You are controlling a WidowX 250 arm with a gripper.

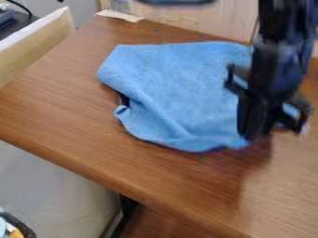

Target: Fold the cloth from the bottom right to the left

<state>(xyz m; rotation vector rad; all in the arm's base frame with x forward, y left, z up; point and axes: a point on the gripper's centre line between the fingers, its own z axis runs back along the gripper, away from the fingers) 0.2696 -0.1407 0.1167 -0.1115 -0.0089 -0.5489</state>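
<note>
A blue cloth (pixel 177 88) lies on the brown wooden table (pixel 81 135), with a raised fold along its left side and creases running toward its lower edge. My black gripper (pixel 261 125) hangs at the cloth's right side, in front of its lower right part, and hides that edge. A small patch of blue shows to the right of the gripper. Whether the gripper touches or holds the cloth cannot be told.
The table's front edge runs from the left down to the lower right. A light-coloured panel (pixel 37 53) stands beyond the table's left edge. A scrap of pale paper (pixel 120 16) lies at the back left corner.
</note>
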